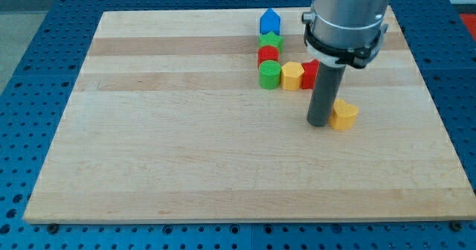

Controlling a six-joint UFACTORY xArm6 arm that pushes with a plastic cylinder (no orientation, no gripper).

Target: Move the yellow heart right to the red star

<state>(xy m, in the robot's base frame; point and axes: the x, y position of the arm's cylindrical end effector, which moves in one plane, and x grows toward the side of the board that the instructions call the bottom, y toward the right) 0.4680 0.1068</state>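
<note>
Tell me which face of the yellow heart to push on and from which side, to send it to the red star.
Push, not grip. My tip sits at the yellow heart's left edge. The red star lies toward the view's top and slightly left, so I would probably move round to the heart's bottom-right face and push up-left from there.

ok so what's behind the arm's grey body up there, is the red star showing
Only part of a red block shows, at the view's right of the yellow hexagon block. The arm's grey body covers the rest, so its star shape can't be confirmed. My tip sits beside the yellow heart.
</note>
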